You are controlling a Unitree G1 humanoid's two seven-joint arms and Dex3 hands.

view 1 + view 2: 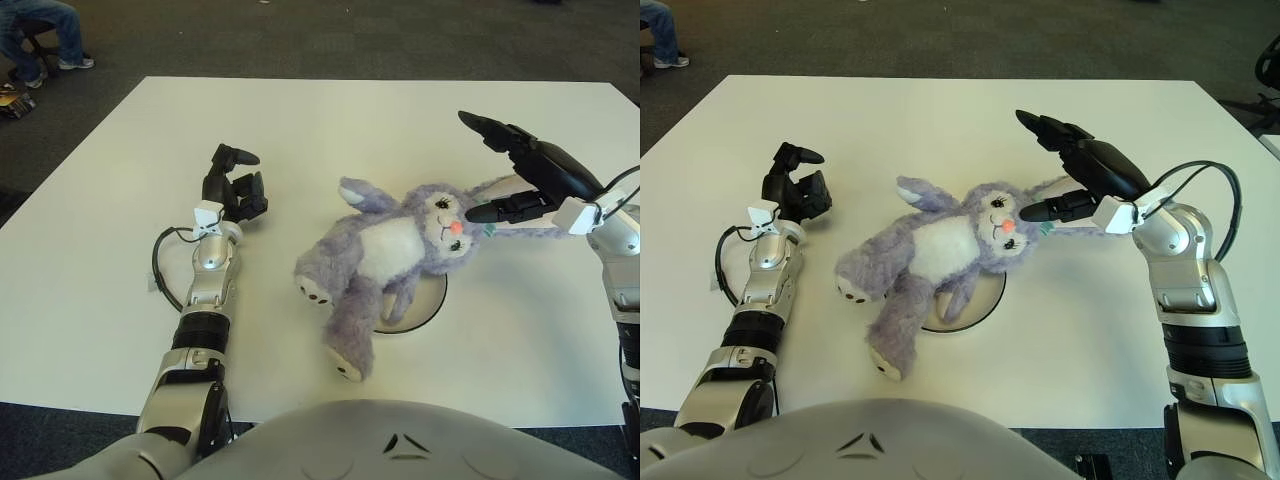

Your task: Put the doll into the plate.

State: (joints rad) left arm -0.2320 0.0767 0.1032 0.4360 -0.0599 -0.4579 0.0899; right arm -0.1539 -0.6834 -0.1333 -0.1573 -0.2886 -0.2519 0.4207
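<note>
Lying across the plate [432, 305], the doll [385, 255] sits beside the released right hand [525, 180].

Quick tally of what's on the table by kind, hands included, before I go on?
Doll: 1, purple and white, lying across the plate
Plate: 1, white, mostly hidden under the doll
Hands: 2, left hand left of the doll, right hand open by its head
Total: 4

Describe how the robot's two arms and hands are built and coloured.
Both arms are jointed silver metal segments with black bands. Each ends in a black three-fingered robot hand: left robot hand, right robot hand. A small white block sits at each wrist, and black cables loop alongside both forearms.
</note>
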